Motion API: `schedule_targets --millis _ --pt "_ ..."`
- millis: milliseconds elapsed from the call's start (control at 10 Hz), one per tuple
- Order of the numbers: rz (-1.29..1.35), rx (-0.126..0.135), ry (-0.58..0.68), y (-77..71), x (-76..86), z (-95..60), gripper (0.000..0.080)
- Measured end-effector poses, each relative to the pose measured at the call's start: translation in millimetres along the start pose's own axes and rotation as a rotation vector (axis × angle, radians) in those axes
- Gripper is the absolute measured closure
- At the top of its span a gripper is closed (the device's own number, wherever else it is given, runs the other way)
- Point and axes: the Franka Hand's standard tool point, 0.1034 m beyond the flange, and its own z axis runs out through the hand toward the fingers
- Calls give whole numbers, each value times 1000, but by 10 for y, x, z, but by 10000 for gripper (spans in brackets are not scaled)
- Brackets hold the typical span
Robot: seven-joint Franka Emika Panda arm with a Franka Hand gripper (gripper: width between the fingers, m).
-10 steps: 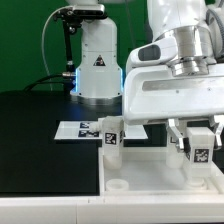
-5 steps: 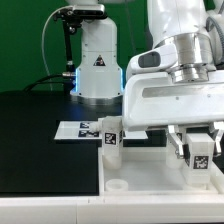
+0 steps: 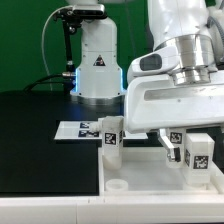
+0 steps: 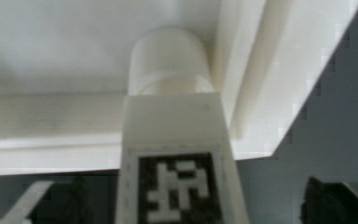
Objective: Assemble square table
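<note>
Evidently let go: jaws wide around a standing leg

Reckoning the clock from the middle of the exterior view, the gripper (image 3: 197, 148) hangs at 4 o'clock. It straddles an upright white leg (image 3: 198, 157) whose black-and-white tag (image 3: 199, 154) faces the camera. Its jaws stand wide. The one visible finger (image 3: 172, 146) sits apart from the leg, at the leg's 9 o'clock. The wrist view shows dark fingertips (image 4: 341, 197) clear of the leg on either side, so nothing is gripped. That leg stands on the square slab (image 3: 150, 190), by its near corner at the exterior view's right. A second leg (image 3: 111, 137) stands upright at 6 o'clock, at a far corner of the slab. An open round hole (image 3: 118, 185) lies lower along the same 6 o'clock line. The marker board (image 3: 78, 128) lies at 8 o'clock on the black table (image 3: 30, 130).
</note>
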Motion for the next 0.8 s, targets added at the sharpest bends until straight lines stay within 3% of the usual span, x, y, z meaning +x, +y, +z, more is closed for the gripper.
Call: schedule_targets --millis 100,200,300,500,800 --pt "25 28 -78 -52 -3 11 165" --pt "57 60 -192 -102 23 7 154" --pt "63 65 -258 -82 94 -3 154" --pt "57 80 -416 -38 59 -30 151" --pt "71 78 -477 87 -8 -1 151"
